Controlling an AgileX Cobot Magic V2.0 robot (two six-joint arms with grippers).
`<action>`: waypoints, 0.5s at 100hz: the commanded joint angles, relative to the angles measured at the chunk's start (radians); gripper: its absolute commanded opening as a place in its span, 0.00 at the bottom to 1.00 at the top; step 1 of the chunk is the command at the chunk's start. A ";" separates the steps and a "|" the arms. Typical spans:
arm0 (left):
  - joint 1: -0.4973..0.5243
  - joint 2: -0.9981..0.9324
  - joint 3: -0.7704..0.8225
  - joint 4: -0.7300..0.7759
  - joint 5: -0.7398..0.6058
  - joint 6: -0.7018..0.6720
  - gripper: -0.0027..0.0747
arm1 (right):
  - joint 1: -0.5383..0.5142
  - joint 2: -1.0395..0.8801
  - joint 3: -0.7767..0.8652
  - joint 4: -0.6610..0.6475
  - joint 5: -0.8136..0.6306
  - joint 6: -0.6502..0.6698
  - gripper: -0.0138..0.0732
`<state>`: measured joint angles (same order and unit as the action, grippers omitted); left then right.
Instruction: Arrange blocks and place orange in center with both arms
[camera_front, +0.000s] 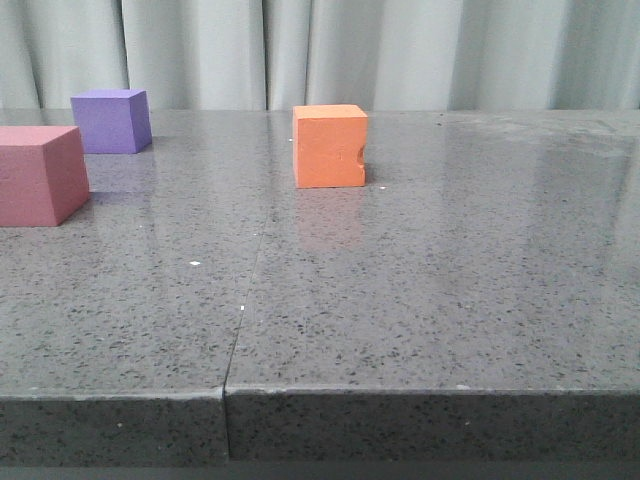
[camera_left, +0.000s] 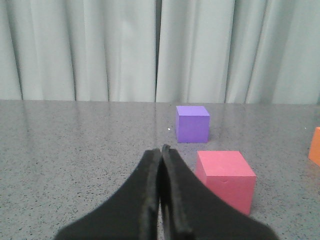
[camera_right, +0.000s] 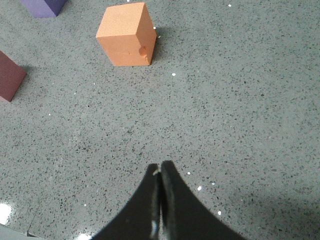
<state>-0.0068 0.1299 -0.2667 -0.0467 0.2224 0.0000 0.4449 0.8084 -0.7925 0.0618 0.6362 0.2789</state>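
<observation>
Where speckled stone (camera_front: 420, 300) gleams, matte (notched) orange cube (camera_front: 330, 146) sits.

We note matte foam blocks (camera_front: 330, 146) on a glossy speckled stone table (camera_front: 420, 300); the far curtain (camera_front: 380, 50) looks like cloth

Front view sits low at the table (camera_front: 400, 300) edge; all 3 views share the orange cube (camera_front: 329, 146).

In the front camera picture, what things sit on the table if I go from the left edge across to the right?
Pink-red cube → purple cube → orange cube. Right of that, only the grey table.
</observation>
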 joint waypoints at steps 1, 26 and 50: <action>0.002 0.103 -0.121 -0.007 0.016 0.000 0.01 | -0.004 -0.006 -0.027 -0.005 -0.061 -0.010 0.09; 0.002 0.376 -0.305 -0.007 0.099 0.000 0.18 | -0.004 -0.006 -0.027 -0.005 -0.061 -0.010 0.09; 0.002 0.596 -0.441 -0.007 0.106 0.000 0.77 | -0.004 -0.006 -0.027 -0.005 -0.061 -0.010 0.09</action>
<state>-0.0068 0.6650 -0.6295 -0.0467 0.3898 0.0000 0.4449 0.8084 -0.7925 0.0618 0.6362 0.2789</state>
